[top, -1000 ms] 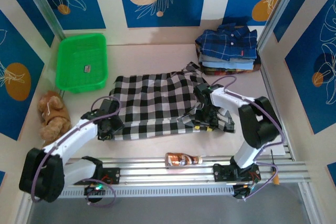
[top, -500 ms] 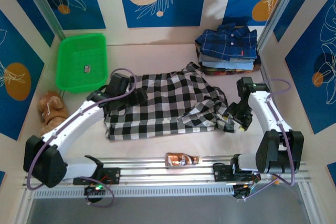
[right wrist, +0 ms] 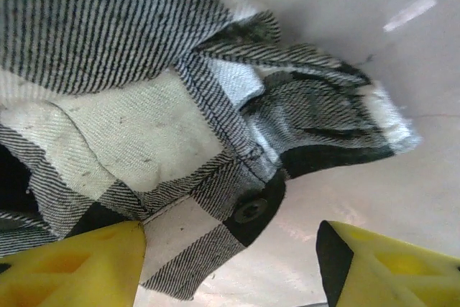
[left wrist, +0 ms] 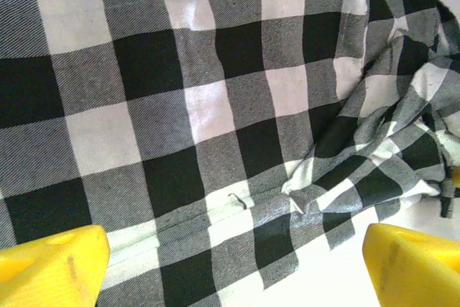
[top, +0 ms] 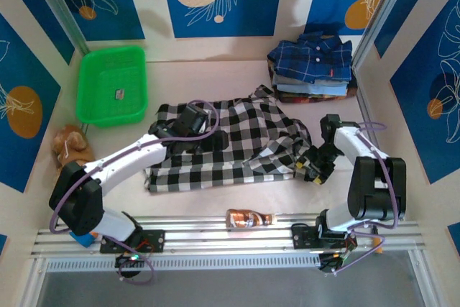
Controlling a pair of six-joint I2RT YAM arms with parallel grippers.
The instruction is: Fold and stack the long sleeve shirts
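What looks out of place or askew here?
A brown bottle lies on its side on the metal rail at the near edge, unrelated to folding. The checked shirt is crumpled along its right edge rather than flat. A plush toy sits at the far left.

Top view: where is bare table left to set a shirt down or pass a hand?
Free: the back strip of table between basket and stack; the narrow strip between the checked shirt and the rail, left of the bottle. Crowded: the centre under that shirt, and the stack's corner.
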